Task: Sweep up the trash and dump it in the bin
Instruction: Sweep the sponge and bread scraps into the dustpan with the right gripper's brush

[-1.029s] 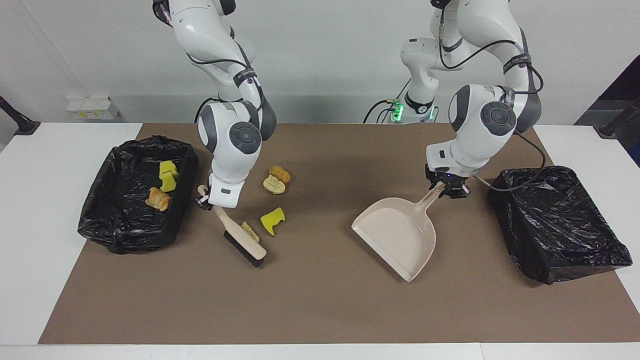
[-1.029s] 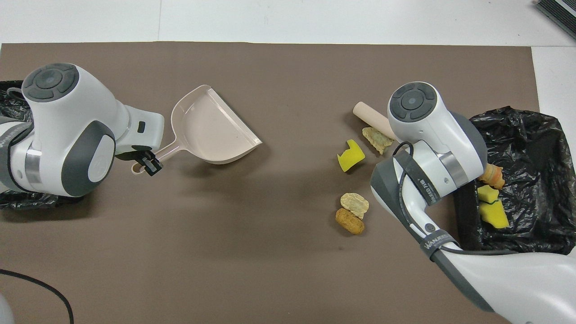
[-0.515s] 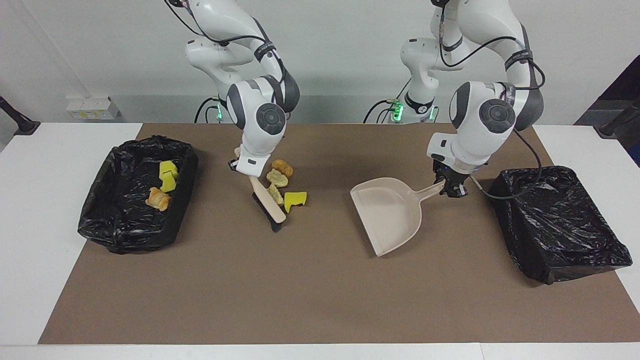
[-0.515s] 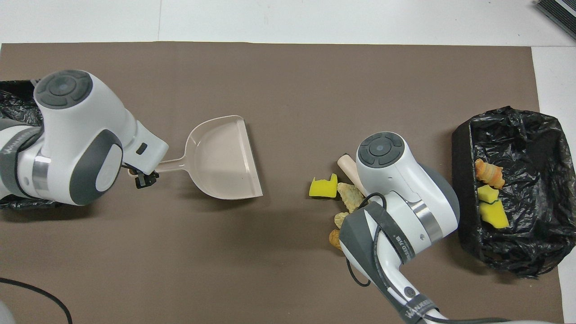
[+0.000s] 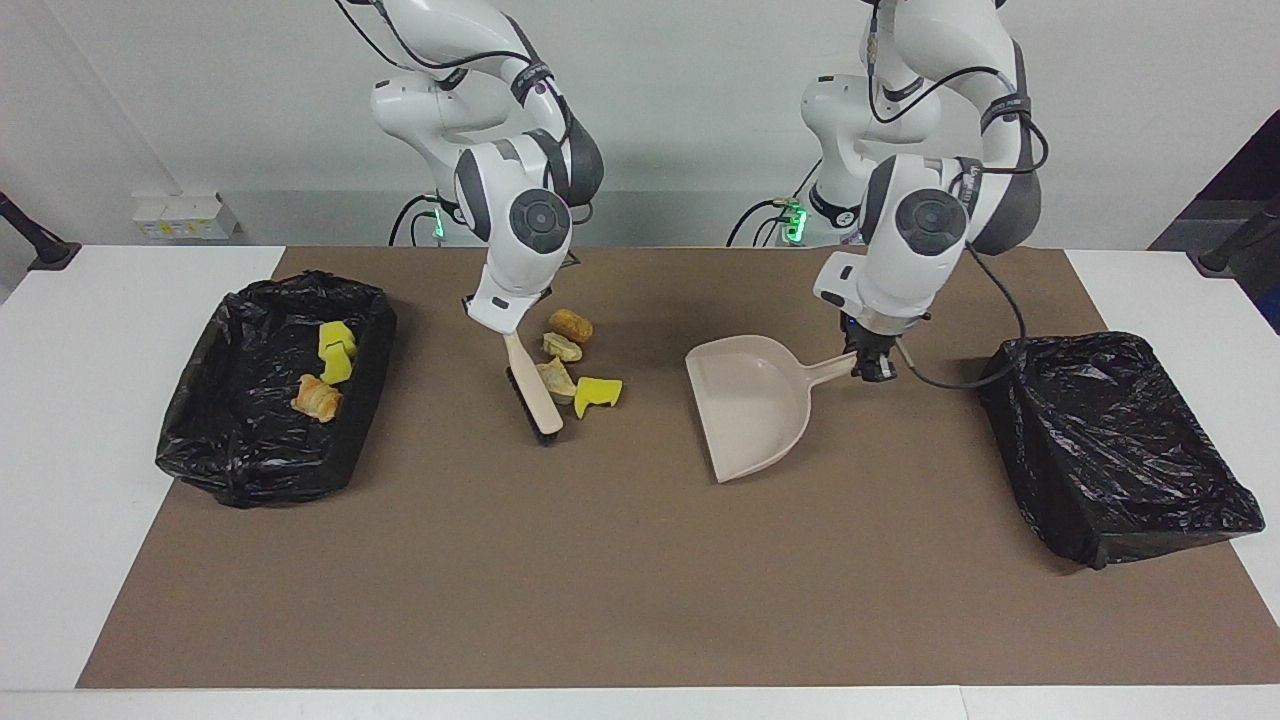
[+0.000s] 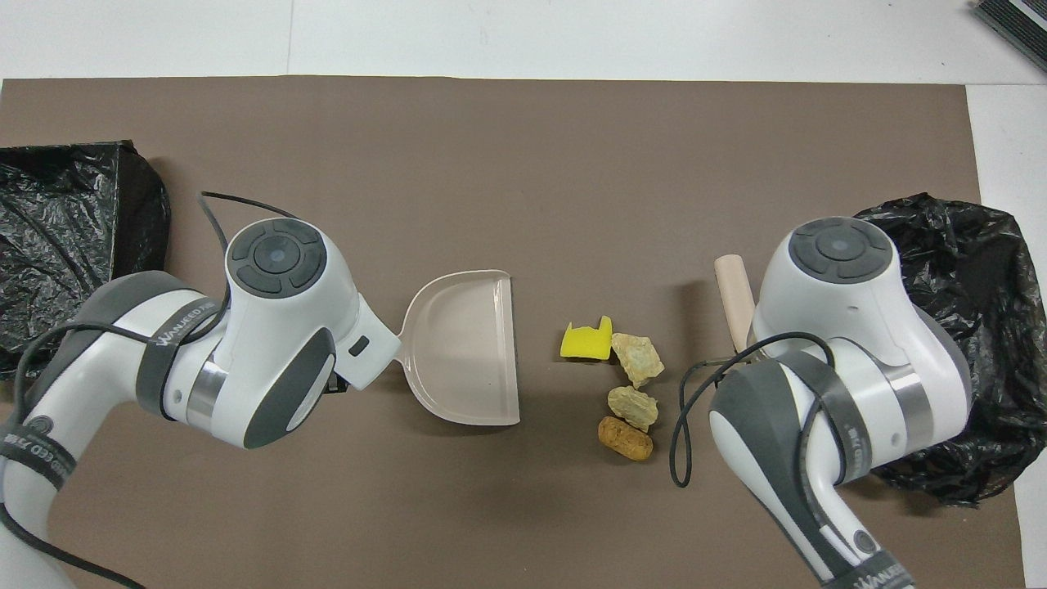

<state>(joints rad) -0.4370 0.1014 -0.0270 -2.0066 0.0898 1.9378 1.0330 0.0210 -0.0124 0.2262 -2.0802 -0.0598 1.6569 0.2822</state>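
Several loose bits of trash lie together mid-mat: a yellow sponge chunk point(image 5: 597, 392) point(image 6: 586, 341), two tan pieces point(image 5: 556, 380) point(image 6: 638, 358) and a brown one point(image 5: 570, 325) point(image 6: 626, 438). My right gripper point(image 5: 503, 335) is shut on the handle of a beige brush point(image 5: 533, 395), whose bristles are held above the mat, a gap away from the trash, toward the right arm's end. My left gripper point(image 5: 868, 365) is shut on the handle of the beige dustpan point(image 5: 750, 405) point(image 6: 466, 348), whose mouth faces the trash a short gap away. In the overhead view both grippers are hidden under their arms.
A black-lined bin point(image 5: 275, 400) point(image 6: 981, 270) at the right arm's end holds yellow sponge bits point(image 5: 335, 352) and a bread piece point(image 5: 317, 398). Another black-lined bin point(image 5: 1110, 440) point(image 6: 74, 237) stands at the left arm's end. A brown mat point(image 5: 640, 600) covers the table.
The right arm swept the brush and trash toward the left arm's end, bunching the bits. The left arm carried the dustpan toward them and turned its mouth to face them.
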